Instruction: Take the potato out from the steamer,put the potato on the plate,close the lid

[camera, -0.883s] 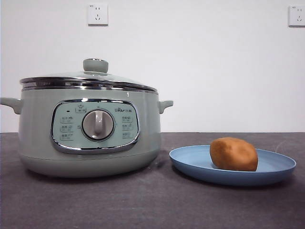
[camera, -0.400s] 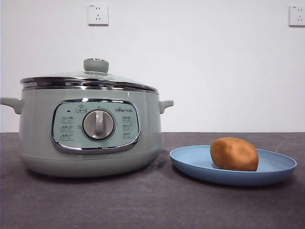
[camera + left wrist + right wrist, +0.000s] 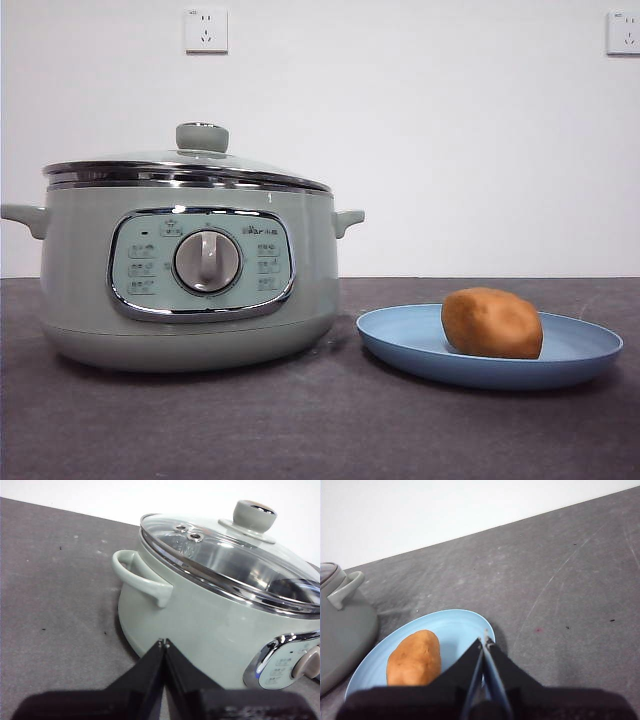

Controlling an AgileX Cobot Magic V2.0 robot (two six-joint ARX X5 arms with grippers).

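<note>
The sage-green steamer [image 3: 190, 270] stands on the left of the table with the glass lid [image 3: 190, 165] seated on it, knob up. The orange-brown potato [image 3: 491, 322] lies on the light-blue plate [image 3: 400, 340] to the right of the pot. Neither arm shows in the front view. My left gripper [image 3: 163, 642] is shut and empty, held back beside the steamer [image 3: 200, 625] near its side handle; the lid [image 3: 225, 555] shows closed. My right gripper [image 3: 485, 640] is shut and empty, above the plate's [image 3: 455, 625] edge, beside the potato [image 3: 415, 657].
The dark grey table [image 3: 320, 430] spreads in front of the pot and plate. A white wall with two power sockets [image 3: 205, 30] stands behind. The steamer's side handle [image 3: 345, 587] shows at the edge of the right wrist view.
</note>
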